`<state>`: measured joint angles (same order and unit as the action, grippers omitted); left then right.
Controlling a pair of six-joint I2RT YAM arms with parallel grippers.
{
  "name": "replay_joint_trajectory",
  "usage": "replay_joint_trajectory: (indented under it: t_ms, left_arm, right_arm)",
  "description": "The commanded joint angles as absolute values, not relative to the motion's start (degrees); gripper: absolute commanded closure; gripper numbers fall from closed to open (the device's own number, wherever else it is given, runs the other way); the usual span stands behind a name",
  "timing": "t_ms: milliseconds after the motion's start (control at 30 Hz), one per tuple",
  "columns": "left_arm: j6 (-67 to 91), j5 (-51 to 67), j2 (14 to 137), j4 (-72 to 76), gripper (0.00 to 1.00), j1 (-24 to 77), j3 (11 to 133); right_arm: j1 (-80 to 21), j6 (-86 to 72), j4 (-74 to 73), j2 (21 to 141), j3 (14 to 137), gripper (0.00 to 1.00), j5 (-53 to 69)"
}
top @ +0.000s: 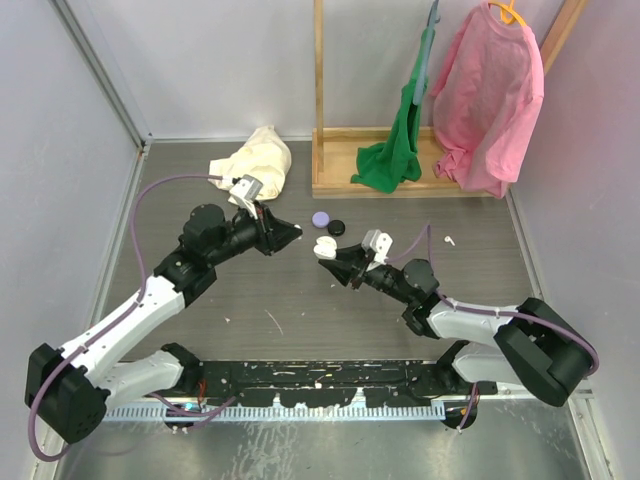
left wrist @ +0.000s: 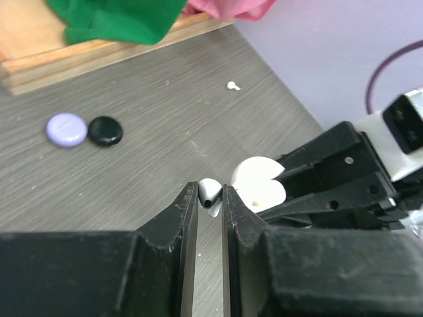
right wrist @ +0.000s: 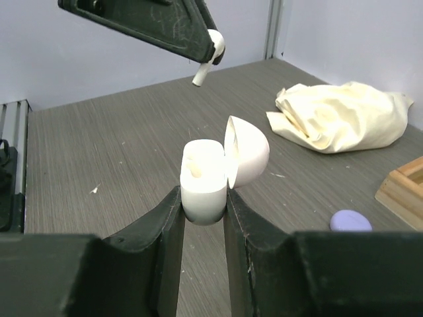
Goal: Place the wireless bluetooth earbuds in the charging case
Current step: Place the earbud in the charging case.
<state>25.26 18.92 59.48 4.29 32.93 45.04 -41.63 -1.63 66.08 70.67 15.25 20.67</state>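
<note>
**A:** Well, the earbud was pinched in the left gripper, stem pointing down. It hung in the air just above and beside the charging case.

**B:** And the case was clamped in the right gripper, lid swung open, held off the table.

**A:** Thin hold on a slick bud, I'd say. If it met the slot's rim at a tilt, it could twist in the jaws or pop free.

**B:** An off-centre push might also tip the case in its grip, or knock the lid shut.

**A:** What looked like a second earbud lay well apart on the table, towards the right wall.
</note>
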Motion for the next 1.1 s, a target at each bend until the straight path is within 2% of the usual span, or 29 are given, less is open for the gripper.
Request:
replay_joint_trajectory:
  t_ms: [0, 333, 1067]
  left_arm:
    - [26.67, 26.2, 56.41, 18.45, 0.85, 32.78, 42.85]
    - [28.65, 29.16, 55.17, 27.02, 0.84, 34.9, 39.26]
    - [27.91, 28.51, 58.15, 30.48, 0.84, 38.1, 38.41]
  right_arm:
    - [-41.69, -3.01, 68.75, 68.01, 17.92, 0.99, 21.21]
    - [-41.74, -7.37, 73.02, 68.47, 18.18, 0.99, 21.73]
    - [-41.77, -11.28, 76.2, 69.0, 19.33, 0.99, 23.38]
